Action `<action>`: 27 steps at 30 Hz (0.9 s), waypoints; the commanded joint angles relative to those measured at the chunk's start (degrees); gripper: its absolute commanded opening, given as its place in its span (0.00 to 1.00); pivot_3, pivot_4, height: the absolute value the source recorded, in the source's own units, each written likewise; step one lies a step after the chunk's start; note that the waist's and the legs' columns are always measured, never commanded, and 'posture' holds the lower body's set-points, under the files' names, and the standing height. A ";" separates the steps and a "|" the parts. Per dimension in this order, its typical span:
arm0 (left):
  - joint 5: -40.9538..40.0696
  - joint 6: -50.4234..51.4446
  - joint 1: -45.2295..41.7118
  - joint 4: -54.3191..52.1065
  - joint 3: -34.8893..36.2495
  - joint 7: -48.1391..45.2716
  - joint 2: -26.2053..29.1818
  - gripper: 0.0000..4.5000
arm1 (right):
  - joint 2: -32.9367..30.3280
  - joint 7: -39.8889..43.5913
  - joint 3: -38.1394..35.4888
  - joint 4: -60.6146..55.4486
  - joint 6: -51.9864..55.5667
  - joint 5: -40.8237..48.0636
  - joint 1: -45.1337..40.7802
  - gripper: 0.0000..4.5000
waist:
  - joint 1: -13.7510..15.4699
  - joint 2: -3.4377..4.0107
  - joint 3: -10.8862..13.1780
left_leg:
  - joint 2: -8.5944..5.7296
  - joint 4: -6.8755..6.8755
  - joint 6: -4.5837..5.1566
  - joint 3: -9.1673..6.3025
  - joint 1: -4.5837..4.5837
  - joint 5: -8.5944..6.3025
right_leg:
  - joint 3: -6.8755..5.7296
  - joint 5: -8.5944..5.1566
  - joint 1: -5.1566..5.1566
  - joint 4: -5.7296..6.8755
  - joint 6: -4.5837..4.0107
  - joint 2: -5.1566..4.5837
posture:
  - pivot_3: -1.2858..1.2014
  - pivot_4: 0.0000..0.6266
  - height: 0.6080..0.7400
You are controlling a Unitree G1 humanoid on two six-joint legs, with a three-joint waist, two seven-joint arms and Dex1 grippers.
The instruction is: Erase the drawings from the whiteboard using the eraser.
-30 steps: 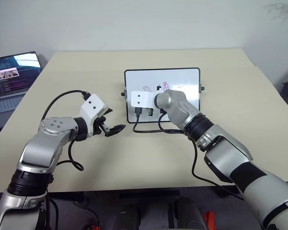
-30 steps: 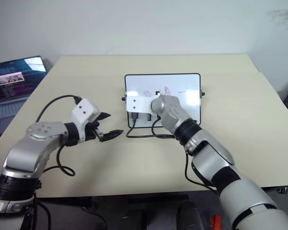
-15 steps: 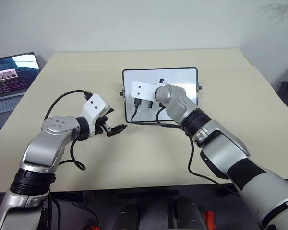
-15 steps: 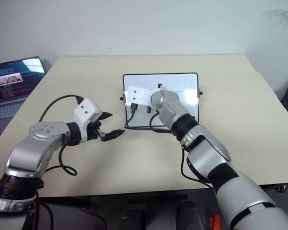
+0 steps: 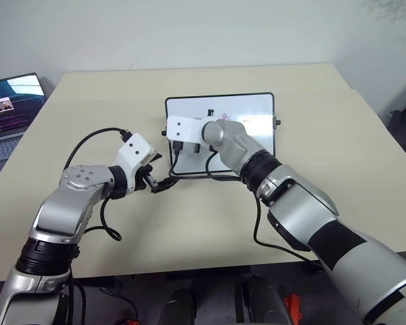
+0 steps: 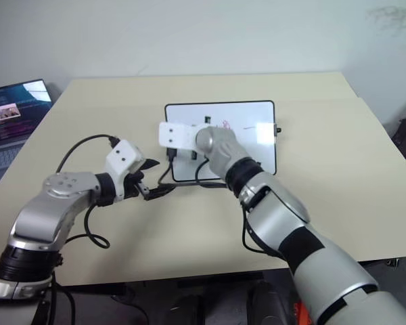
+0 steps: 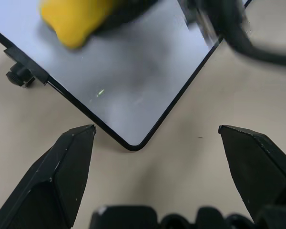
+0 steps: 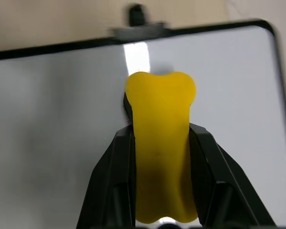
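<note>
The whiteboard (image 5: 257,145) stands tilted on the tan table, a little back from its centre. A few small red drawings (image 6: 227,124) show near its upper middle. My right gripper (image 8: 160,131) is shut on the yellow eraser (image 8: 160,143), which is pressed to the glossy surface below the board's far edge. In the left eye view this gripper (image 5: 210,113) sits over the board's upper left part, and the arm hides the area under it. My left gripper (image 7: 156,129) stands open at the board's near left corner (image 7: 131,145), which lies between the fingers. The eraser (image 7: 71,24) also shows beyond it.
An open laptop (image 5: 7,108) stands at the table's far left edge. Black cables (image 5: 189,177) loop from both wrists over the table and the board's near edge. Bare tabletop (image 5: 325,122) stretches right of the board and in front of it.
My right gripper has slid left across the board with the eraser. The left gripper has stayed at the board's corner. The head camera has shifted a little.
</note>
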 commanded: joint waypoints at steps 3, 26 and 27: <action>-0.03 -1.02 -0.15 -1.35 1.74 0.30 0.22 1.00 | -0.44 3.49 2.86 0.82 0.02 -2.64 2.82 0.25 | -0.17 0.00 0.00 | 0.03 0.03 0.00 -0.03 0.22 0.00 | -0.02 -0.05 0.27 -0.01 0.09 0.04 | 0.52 0.24 1.00; 0.25 -1.47 -1.27 -0.61 1.01 0.08 -0.22 1.00 | 0.30 -0.80 -1.22 2.79 0.01 -1.87 -1.82 0.24 | 0.67 0.00 0.01 | 0.14 -0.30 -0.01 -0.01 0.74 0.01 | -0.02 -0.18 0.61 -0.05 0.06 0.11 | 0.52 0.24 1.00; 0.23 -1.44 -1.19 -0.73 1.07 0.08 -0.21 1.00 | 0.49 0.55 -0.49 1.91 -0.05 -2.15 -0.99 0.24 | 0.50 0.00 0.01 | 0.15 -0.32 -0.01 0.00 0.75 0.01 | -0.01 -0.18 0.61 -0.05 0.06 0.12 | 0.52 0.24 1.00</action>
